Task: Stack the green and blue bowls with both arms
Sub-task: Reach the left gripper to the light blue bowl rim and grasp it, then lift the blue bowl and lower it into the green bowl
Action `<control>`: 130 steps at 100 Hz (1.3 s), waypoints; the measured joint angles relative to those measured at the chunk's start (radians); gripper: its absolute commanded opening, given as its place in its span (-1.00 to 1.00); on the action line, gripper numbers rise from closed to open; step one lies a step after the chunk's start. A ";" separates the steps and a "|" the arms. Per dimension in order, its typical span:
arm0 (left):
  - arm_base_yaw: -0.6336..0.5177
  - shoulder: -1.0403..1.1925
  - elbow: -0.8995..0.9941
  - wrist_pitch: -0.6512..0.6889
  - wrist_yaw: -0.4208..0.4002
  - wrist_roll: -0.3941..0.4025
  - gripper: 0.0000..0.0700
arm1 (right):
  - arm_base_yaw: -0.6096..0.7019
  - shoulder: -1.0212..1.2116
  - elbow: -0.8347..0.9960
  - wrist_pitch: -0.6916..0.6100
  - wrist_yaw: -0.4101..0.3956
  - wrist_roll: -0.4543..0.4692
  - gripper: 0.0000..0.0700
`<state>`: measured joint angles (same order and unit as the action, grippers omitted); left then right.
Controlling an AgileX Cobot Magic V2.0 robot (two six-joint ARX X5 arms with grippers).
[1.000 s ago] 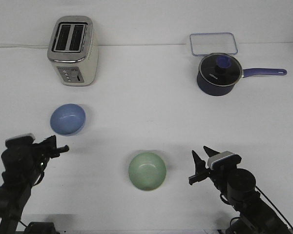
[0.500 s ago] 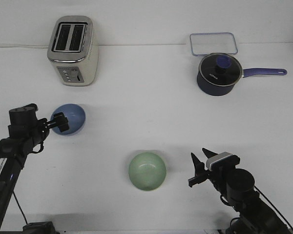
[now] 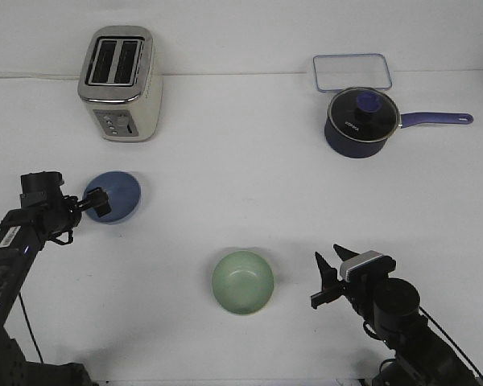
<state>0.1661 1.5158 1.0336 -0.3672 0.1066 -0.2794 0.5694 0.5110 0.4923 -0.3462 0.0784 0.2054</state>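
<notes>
The light blue bowl (image 3: 119,195) sits on the white table at the left. My left gripper (image 3: 96,203) is at the bowl's left rim, its fingertips against or over the edge; I cannot tell whether they are clamped on it. The pale green bowl (image 3: 242,282) sits upright near the front middle, with nothing touching it. My right gripper (image 3: 325,281) is open and empty, a short way to the right of the green bowl and pointing toward it.
A cream toaster (image 3: 119,80) stands at the back left, behind the blue bowl. A dark navy saucepan (image 3: 360,122) with a purple handle and a clear lidded container (image 3: 351,71) are at the back right.
My left arm swung down from the front left to the blue bowl's left rim, and the bowl shifted slightly to the right. The right arm and the green bowl have stayed in place.
</notes>
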 measured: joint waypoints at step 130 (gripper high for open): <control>-0.435 -0.285 0.040 -0.175 0.344 0.053 -0.96 | 0.000 0.000 0.000 0.000 0.000 0.000 -0.16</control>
<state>-0.2691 1.2304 1.0733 -0.5426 0.4511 -0.2268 0.5694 0.5110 0.4923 -0.3462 0.0784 0.2054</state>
